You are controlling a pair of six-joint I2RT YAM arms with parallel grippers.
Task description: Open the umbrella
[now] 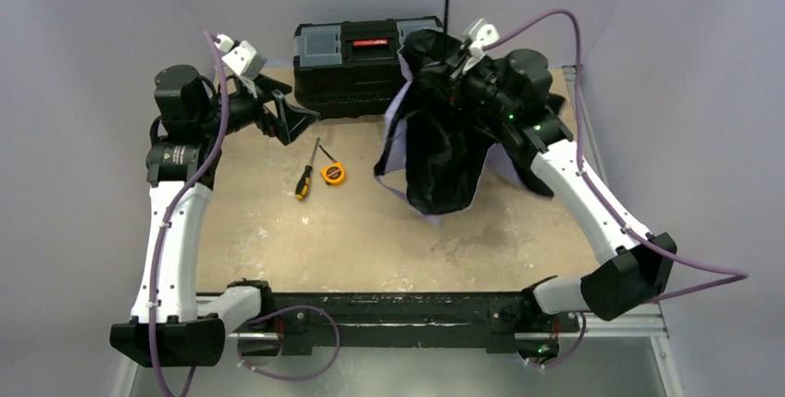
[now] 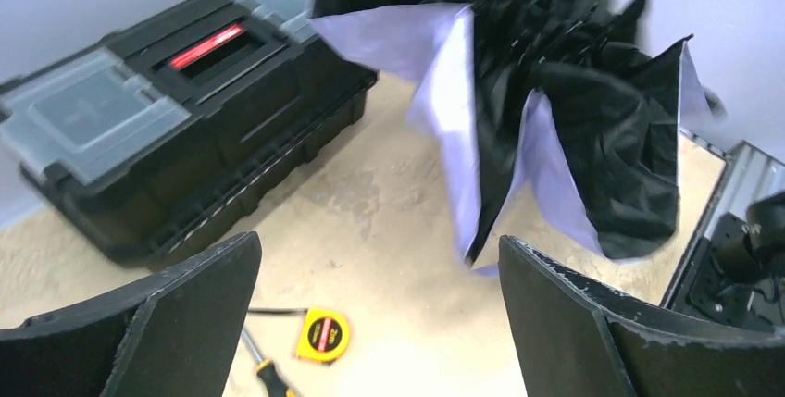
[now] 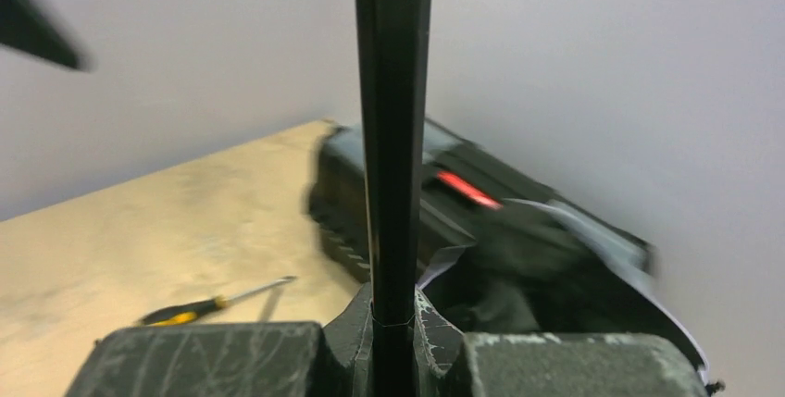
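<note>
gripping the umbrella (image 1: 435,152) by its thin black shaft (image 3: 392,138) in tightly closed right fingers (image 3: 204,360), over the table's (image 1: 370,230) far right beside the toolbox (image 1: 356,59); left fingers (image 2: 167,323) wide, empty. may slip along the shaft under a one-sided pull, or snag limp canopy on the toolbox.

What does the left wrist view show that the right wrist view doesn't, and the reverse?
Only the left wrist view: the yellow tape measure. Only the right wrist view: the right pincer shut on the umbrella by its thin black shaft. Both: the black toolbox, the screwdriver, the table and the umbrella's loose fabric.
</note>
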